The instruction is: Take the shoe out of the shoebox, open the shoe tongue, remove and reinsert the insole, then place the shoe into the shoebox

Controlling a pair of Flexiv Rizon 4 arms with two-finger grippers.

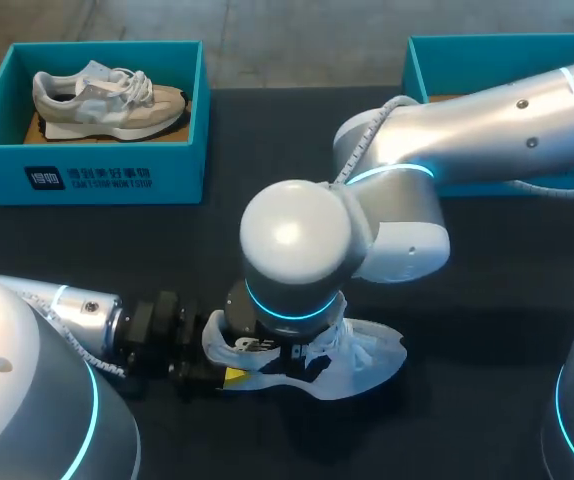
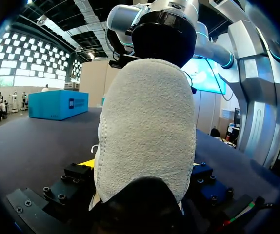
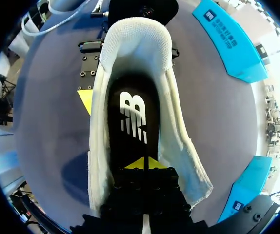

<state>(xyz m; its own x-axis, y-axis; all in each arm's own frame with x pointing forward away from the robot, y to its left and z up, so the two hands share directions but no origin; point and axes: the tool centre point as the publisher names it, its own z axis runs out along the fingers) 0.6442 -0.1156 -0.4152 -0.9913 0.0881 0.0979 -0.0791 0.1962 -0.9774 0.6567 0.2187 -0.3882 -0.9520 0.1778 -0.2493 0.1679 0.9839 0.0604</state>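
While left end effector (image 1: 225, 358) clamps shoe (image 1: 372, 360) heel | right end effector (image 3: 145, 164) tips together over insole (image 3: 132, 119)

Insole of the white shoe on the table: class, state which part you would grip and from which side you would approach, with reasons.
Grip the insole at its heel end, coming down from above through the open collar of the shoe. It lies bare there; the side walls fence it in, and its front probably runs under the upper. One of the jaws must slip under its edge.
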